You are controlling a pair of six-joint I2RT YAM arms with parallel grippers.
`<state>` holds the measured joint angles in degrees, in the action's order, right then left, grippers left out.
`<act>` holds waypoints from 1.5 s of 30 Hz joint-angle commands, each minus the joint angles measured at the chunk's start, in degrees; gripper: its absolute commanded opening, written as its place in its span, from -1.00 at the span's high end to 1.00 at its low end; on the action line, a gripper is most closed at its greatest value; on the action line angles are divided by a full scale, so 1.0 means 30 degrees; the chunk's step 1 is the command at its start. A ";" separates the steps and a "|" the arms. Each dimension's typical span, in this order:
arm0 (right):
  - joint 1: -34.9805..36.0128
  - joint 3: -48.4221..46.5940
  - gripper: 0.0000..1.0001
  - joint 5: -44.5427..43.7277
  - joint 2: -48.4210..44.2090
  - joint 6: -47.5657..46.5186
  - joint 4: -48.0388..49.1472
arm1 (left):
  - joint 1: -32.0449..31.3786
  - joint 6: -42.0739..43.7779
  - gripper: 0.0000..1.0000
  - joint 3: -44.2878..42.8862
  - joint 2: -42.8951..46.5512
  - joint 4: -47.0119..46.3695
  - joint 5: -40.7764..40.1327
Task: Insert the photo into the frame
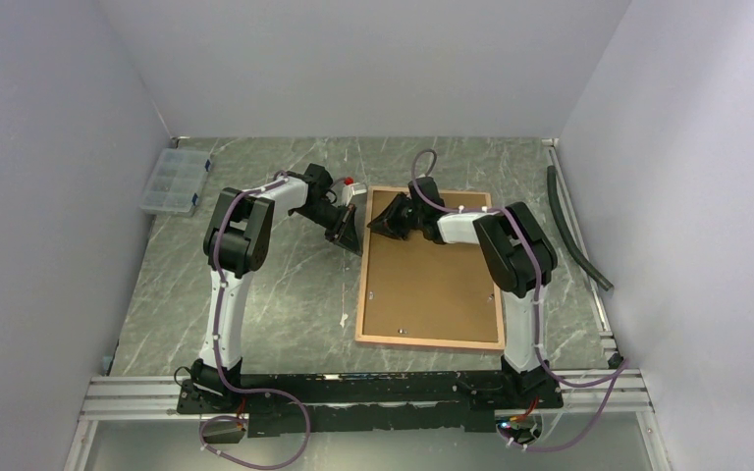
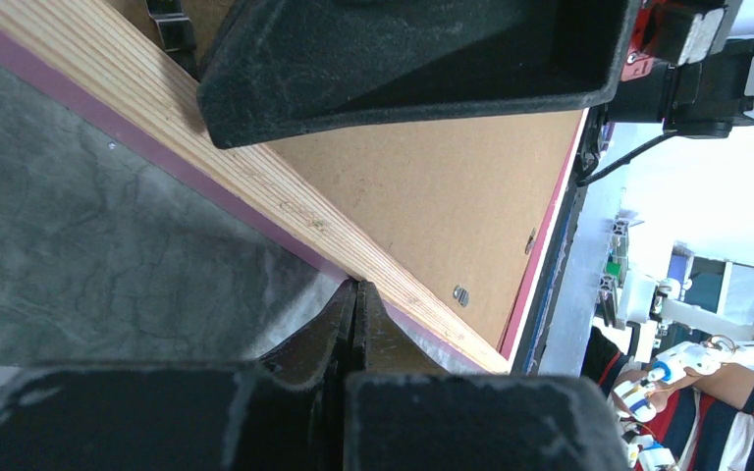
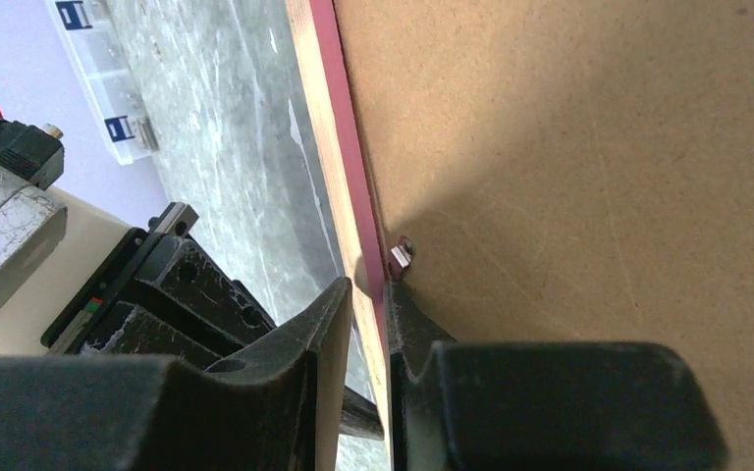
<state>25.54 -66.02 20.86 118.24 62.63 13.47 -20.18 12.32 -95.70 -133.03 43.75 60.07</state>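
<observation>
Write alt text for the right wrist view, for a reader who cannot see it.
The right gripper pinches the frame by its thin wood-and-pink rail, beside a small metal tab. The brown backing board fills the right side. Left of the rail lie the grey marbled table and a clear compartment box.

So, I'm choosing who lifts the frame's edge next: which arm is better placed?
Likely right: the right gripper pinches the frame rail beside a tab. The left gripper is shut, tips outside the rail.
</observation>
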 commanded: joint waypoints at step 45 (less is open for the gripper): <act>0.3354 0.6082 0.45 0.3312 -0.4944 -0.6724 -0.5067 | -0.1533 0.0003 0.59 0.4567 0.2191 0.0154 0.0217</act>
<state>34.61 -46.46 33.89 100.68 44.95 1.76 -24.56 13.45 -81.49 -125.54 45.71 58.85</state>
